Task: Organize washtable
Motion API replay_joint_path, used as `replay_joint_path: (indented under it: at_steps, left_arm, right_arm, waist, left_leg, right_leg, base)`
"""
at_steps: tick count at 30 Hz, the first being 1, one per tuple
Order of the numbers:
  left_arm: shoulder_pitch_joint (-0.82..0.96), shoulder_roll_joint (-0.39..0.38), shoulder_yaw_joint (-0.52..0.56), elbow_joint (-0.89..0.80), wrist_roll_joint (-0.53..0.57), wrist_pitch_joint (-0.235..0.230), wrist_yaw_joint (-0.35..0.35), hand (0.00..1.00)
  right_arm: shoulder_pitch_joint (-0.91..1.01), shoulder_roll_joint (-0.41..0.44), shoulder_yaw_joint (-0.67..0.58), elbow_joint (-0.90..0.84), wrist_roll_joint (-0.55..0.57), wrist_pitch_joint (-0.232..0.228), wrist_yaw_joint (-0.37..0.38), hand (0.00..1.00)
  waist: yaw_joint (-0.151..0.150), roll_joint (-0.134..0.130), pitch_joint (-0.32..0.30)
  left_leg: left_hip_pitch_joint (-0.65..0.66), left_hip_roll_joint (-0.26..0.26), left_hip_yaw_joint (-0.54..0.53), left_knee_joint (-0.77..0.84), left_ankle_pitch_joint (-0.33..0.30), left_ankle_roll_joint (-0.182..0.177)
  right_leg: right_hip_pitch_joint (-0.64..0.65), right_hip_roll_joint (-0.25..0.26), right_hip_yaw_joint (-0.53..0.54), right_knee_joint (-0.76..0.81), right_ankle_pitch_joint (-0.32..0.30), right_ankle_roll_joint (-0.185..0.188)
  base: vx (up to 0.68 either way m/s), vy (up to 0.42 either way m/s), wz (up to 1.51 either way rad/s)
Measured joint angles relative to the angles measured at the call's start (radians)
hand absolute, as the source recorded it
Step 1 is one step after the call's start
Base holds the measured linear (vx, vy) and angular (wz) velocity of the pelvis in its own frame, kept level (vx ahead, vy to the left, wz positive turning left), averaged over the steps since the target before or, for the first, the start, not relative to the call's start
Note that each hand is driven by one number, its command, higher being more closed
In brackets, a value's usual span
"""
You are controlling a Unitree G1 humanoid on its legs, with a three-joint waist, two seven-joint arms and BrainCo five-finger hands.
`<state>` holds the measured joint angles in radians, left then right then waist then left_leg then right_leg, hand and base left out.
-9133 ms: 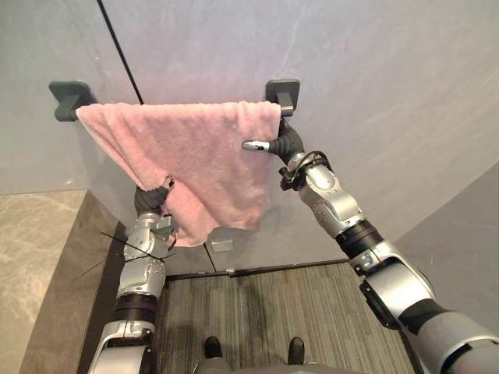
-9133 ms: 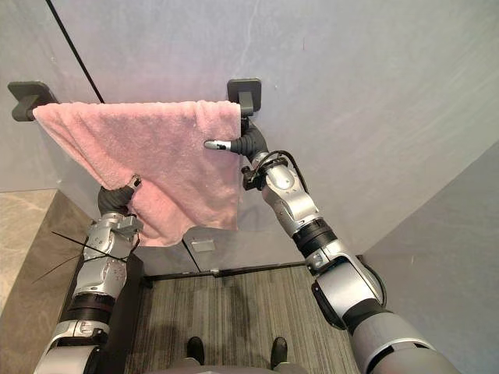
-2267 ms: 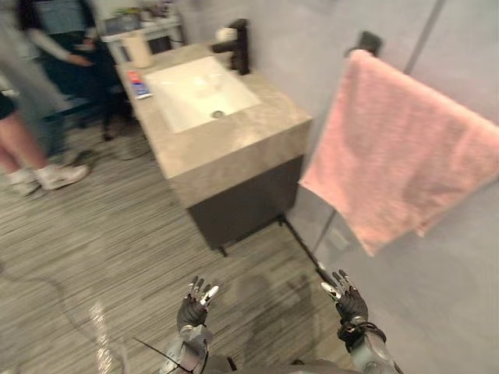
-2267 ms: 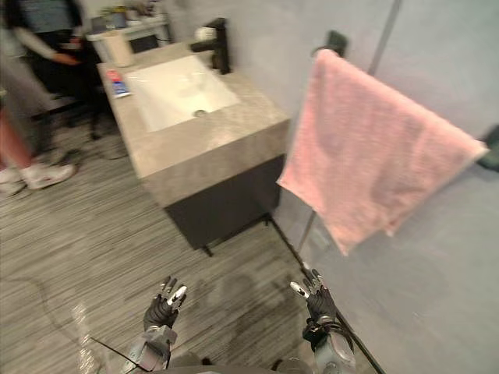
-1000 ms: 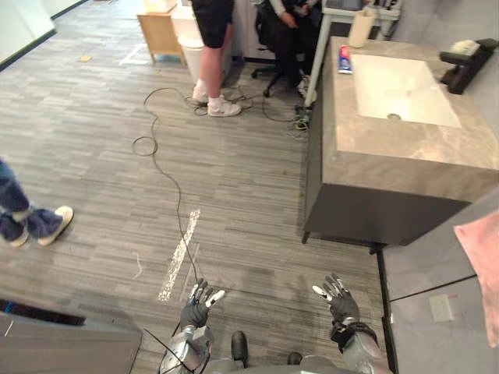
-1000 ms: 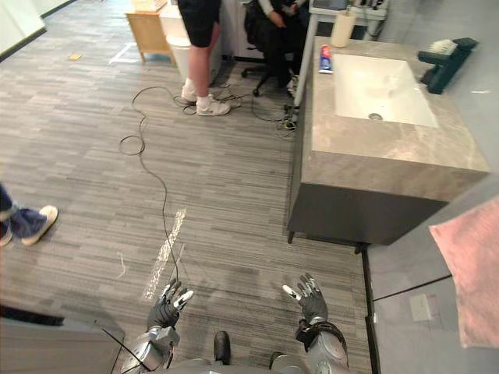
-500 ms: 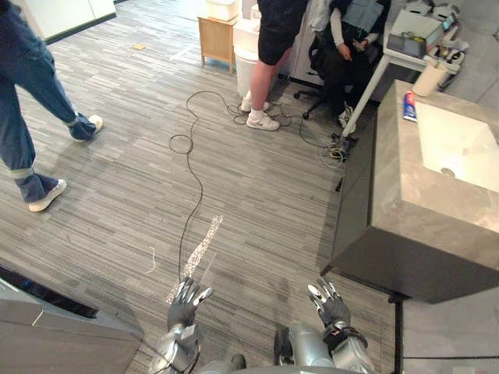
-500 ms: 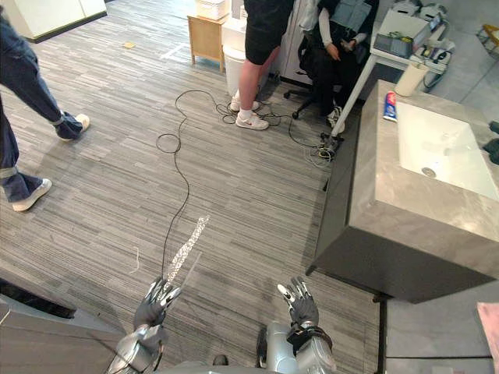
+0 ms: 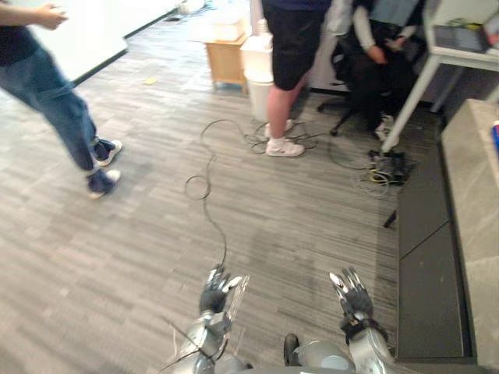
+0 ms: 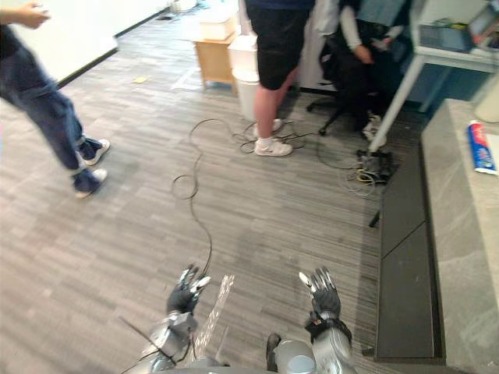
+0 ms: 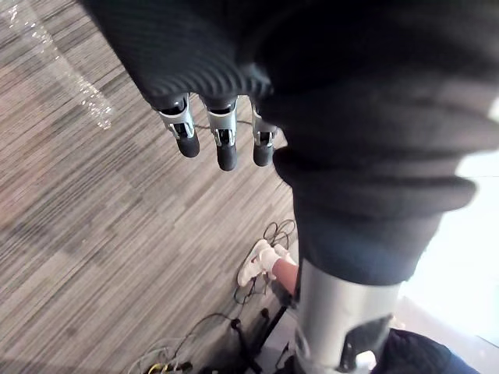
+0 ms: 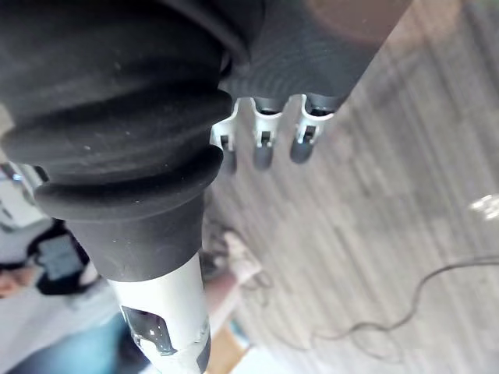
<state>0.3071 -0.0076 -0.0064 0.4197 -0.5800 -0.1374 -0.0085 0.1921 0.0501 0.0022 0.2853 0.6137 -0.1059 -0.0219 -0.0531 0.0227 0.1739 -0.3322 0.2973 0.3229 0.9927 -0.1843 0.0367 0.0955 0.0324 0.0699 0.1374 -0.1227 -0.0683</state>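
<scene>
The washtable's grey stone top [image 9: 472, 226] and dark cabinet front [image 10: 405, 265] run along the right edge. A red and blue tube [image 10: 478, 147] lies on the top. My left hand [image 9: 214, 290] and right hand [image 9: 355, 296] hang low over the wood-look floor, well short of the washtable. Both are open with straight fingers and hold nothing. The left wrist view shows that hand's fingers [image 11: 226, 148] straight above the floor. In the right wrist view the fingers [image 12: 265, 148] are straight too.
A person in jeans [image 9: 62, 117] walks at the left. Another in black shorts [image 9: 288, 47] stands at the back, beside someone seated [image 9: 390, 54]. A black cable [image 9: 207, 179] loops across the floor. A wooden box [image 9: 228, 66] and a white bin [image 9: 257, 78] stand behind.
The camera has swung further left, so the sink has left the picture. The person in jeans has stepped to a new place. Both hands stay open and empty.
</scene>
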Motion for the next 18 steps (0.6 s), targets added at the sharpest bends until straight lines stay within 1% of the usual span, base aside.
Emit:
replay_joint_path:
  at_steps: [1,2,3,4,5,6,7,8,9,10,11,12,14,15,16,17,18]
  left_arm:
    - [0.013,-0.002,-0.011,-0.003,0.000,0.003,0.001,0.00]
    - [0.019,-0.006,-0.014,-0.010,0.001,0.003,0.001,0.00]
    - [0.019,-0.018,-0.014,-0.016,0.001,0.004,0.000,0.00]
    - [0.022,-0.037,-0.006,-0.020,0.001,0.003,-0.001,0.00]
    - [0.023,-0.051,0.003,-0.014,0.001,0.005,-0.001,0.00]
    - [0.023,-0.043,0.020,-0.020,0.000,0.004,0.002,0.00]
    - [0.030,-0.022,0.041,-0.041,-0.001,-0.001,0.009,0.00]
    - [0.064,-0.025,0.045,-0.081,-0.001,-0.002,0.008,0.00]
    - [0.082,-0.024,0.045,-0.098,-0.002,-0.002,0.007,0.00]
    - [0.106,-0.023,0.049,-0.114,-0.002,-0.001,0.004,0.00]
    - [0.100,-0.013,0.046,-0.116,-0.010,-0.001,-0.007,0.00]
    - [0.081,-0.007,0.043,-0.116,-0.017,0.002,-0.013,0.00]
    - [0.073,0.001,0.035,-0.115,-0.016,0.002,-0.013,0.00]
    - [0.062,0.024,0.014,-0.115,-0.016,0.002,-0.013,0.00]
    - [0.043,0.045,0.005,-0.117,-0.016,0.003,-0.013,0.00]
    - [0.042,0.048,0.004,-0.119,-0.015,0.003,-0.013,0.00]
    - [0.042,0.049,0.003,-0.118,-0.007,0.003,-0.013,0.00]
  right_arm:
    - [0.004,-0.005,0.002,0.002,-0.012,-0.003,0.000,0.00]
    - [0.004,-0.011,0.003,0.003,-0.023,-0.003,0.000,0.00]
    - [0.006,-0.027,0.002,0.005,-0.037,-0.004,0.000,0.00]
    - [0.009,-0.050,0.002,0.005,-0.045,-0.004,0.000,0.00]
    - [0.003,-0.057,0.003,0.023,-0.049,-0.001,-0.001,0.00]
    - [-0.005,-0.044,0.004,0.048,-0.054,0.000,-0.001,0.00]
    - [-0.006,-0.011,0.033,0.064,-0.060,0.006,0.001,0.00]
    - [-0.013,-0.011,0.066,0.060,-0.069,0.005,0.005,0.00]
    - [-0.023,-0.009,0.077,0.068,-0.075,0.003,0.009,0.00]
    - [-0.043,-0.010,0.091,0.087,-0.078,0.000,0.017,0.00]
    - [-0.060,-0.008,0.091,0.108,-0.085,0.001,0.025,0.00]
    - [-0.091,-0.009,0.091,0.123,-0.093,0.001,0.027,0.00]
    - [-0.107,-0.007,0.091,0.123,-0.094,0.001,0.027,0.00]
    - [-0.109,-0.005,0.091,0.121,-0.088,-0.001,0.027,0.00]
    - [-0.094,0.003,0.091,0.121,-0.081,-0.001,0.027,0.00]
    - [-0.078,0.006,0.091,0.120,-0.076,-0.001,0.029,0.00]
    - [-0.058,0.008,0.088,0.119,-0.078,-0.001,0.031,0.00]
  waist:
    - [0.011,-0.015,0.000]
    - [0.011,-0.016,-0.001]
    - [0.004,-0.008,-0.004]
    - [0.000,0.026,-0.020]
    - [0.000,0.020,-0.029]
    - [0.011,-0.004,-0.038]
    - [0.016,-0.025,-0.043]
    - [0.036,-0.039,-0.066]
    - [0.045,-0.031,-0.070]
    - [0.049,-0.037,-0.087]
    - [0.041,-0.060,-0.103]
    - [0.047,-0.066,-0.107]
    - [0.049,-0.062,-0.106]
    - [0.032,-0.053,-0.103]
    - [0.020,-0.052,-0.102]
    - [0.018,-0.049,-0.101]
    - [0.017,-0.036,-0.095]
  left_leg:
    - [-0.016,-0.021,-0.084,-0.192,0.004,-0.007]
    - [-0.013,-0.033,-0.132,-0.299,0.009,-0.014]
    - [-0.007,-0.059,-0.247,-0.531,0.032,-0.053]
    - [0.018,-0.068,-0.381,-0.745,0.050,-0.099]
    - [0.039,-0.087,-0.391,-0.747,0.165,-0.253]
    - [0.042,-0.103,-0.371,-0.715,0.166,-0.241]
    - [0.029,-0.127,-0.385,-0.616,0.054,-0.246]
    - [0.038,-0.197,-0.492,-0.497,-0.024,-0.202]
    - [0.036,-0.210,-0.503,-0.437,-0.069,-0.181]
    - [0.039,-0.234,-0.530,-0.385,-0.111,-0.182]
    - [0.039,-0.252,-0.491,-0.338,-0.134,-0.166]
    - [0.072,-0.265,-0.413,-0.347,-0.150,-0.137]
    - [0.128,-0.264,-0.352,-0.413,-0.157,-0.120]
    - [0.185,-0.262,-0.297,-0.483,-0.163,-0.087]
    - [0.250,-0.262,-0.230,-0.546,-0.158,-0.063]
    - [0.283,-0.263,-0.201,-0.578,-0.154,-0.056]
    - [0.362,-0.265,-0.131,-0.651,-0.148,-0.045]
  right_leg:
    - [0.015,-0.035,0.057,0.013,-0.049,0.024]
    - [0.016,-0.052,0.083,0.025,-0.074,0.042]
    - [0.020,-0.082,0.134,0.051,-0.130,0.081]
    - [0.021,-0.095,0.183,0.072,-0.181,0.123]
    - [0.027,-0.121,0.237,0.078,-0.216,0.146]
    - [0.014,-0.136,0.274,0.104,-0.224,0.161]
    - [-0.031,-0.097,0.328,0.211,-0.221,0.160]
    - [-0.058,-0.072,0.354,0.267,-0.189,0.126]
    - [-0.057,-0.074,0.383,0.270,-0.183,0.117]
    - [-0.059,-0.092,0.413,0.271,-0.183,0.117]
    - [-0.084,-0.127,0.424,0.300,-0.176,0.112]
    - [-0.158,-0.137,0.425,0.409,-0.114,0.096]
    - [-0.234,-0.141,0.410,0.518,-0.035,0.124]
    - [-0.309,-0.133,0.354,0.645,0.004,0.158]
    - [-0.370,-0.122,0.268,0.733,0.030,0.156]
    - [-0.386,-0.125,0.209,0.737,0.056,0.136]
    - [-0.417,-0.156,0.078,0.773,0.071,0.070]
  base:
    - [0.46,0.450,-1.35]
    - [0.44,0.538,-1.28]
    - [0.47,0.625,-1.14]
    - [0.61,0.799,-1.24]
    - [0.54,0.671,-1.16]
    - [0.55,0.557,-1.28]
    - [0.53,0.441,-1.71]
    - [0.51,0.452,-1.81]
    - [0.46,0.462,-1.73]
    - [0.39,0.422,-1.36]
    - [0.42,0.451,-1.66]
    - [0.29,0.361,-1.54]
    - [0.17,0.290,-1.29]
    - [0.15,0.300,-1.23]
    - [0.18,0.334,-1.15]
    - [0.17,0.312,-1.40]
    - [0.17,0.301,-1.69]
